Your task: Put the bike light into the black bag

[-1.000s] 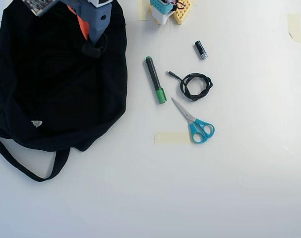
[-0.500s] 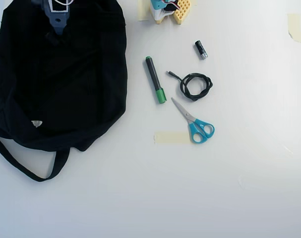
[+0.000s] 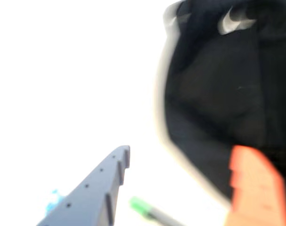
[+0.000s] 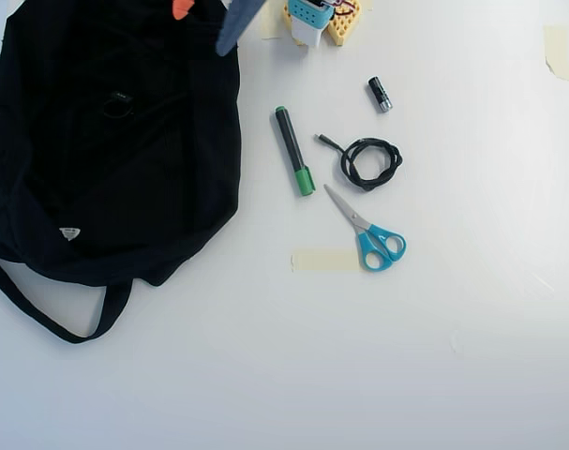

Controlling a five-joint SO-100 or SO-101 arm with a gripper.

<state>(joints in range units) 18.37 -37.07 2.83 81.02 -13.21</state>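
Bike light (image 4: 118,105) lies inside the black bag (image 4: 172,206) at the worktop's top-left corner.

It shows only as a faint ring on dark fabric, so its pointing cannot be told. The white worktop (image 4: 359,356) carries a green-tipped marker (image 4: 292,150) lying top to bottom. The gripper (image 4: 209,13), jaws apart and empty, is cut off by the top edge; the wrist view is blurred.
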